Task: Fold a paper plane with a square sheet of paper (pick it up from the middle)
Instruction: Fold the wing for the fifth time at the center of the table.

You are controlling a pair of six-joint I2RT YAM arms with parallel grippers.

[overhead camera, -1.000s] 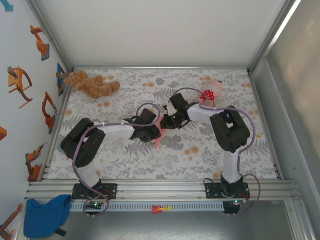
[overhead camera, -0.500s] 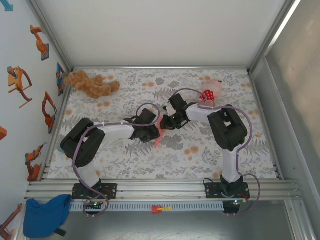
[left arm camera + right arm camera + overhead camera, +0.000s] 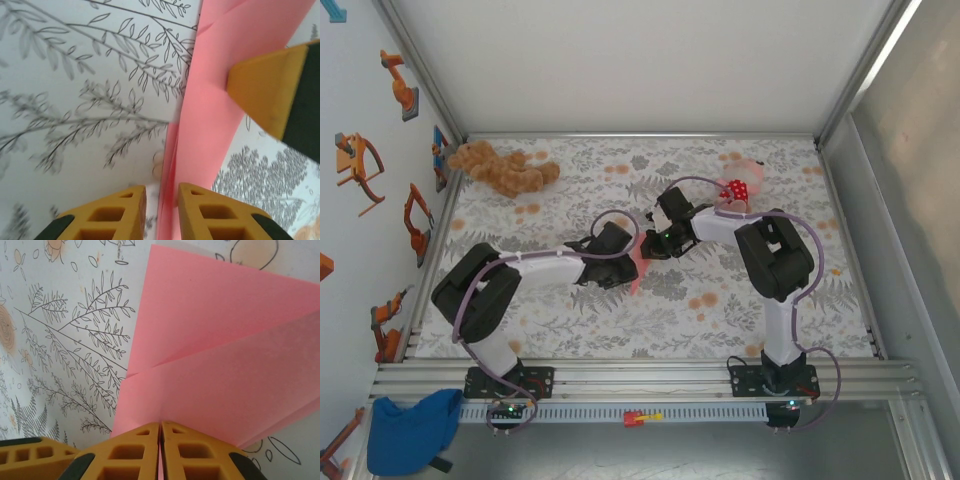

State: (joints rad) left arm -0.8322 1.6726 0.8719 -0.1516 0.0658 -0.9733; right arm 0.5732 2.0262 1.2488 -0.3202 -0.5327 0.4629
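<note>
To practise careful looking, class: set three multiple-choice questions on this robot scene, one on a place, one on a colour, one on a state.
1. Where on the table does the brown soft toy lie? A far-left corner; B near-right corner; C centre.
2. What colour is the paper? A blue; B pink; C green.
3. The right gripper is: A wide open; B shut on the brown soft toy; C shut on the paper.
Answers: 1 A, the top view shows it there; 2 B, both wrist views show pink; 3 C, its jaws meet with paper between them.
</note>
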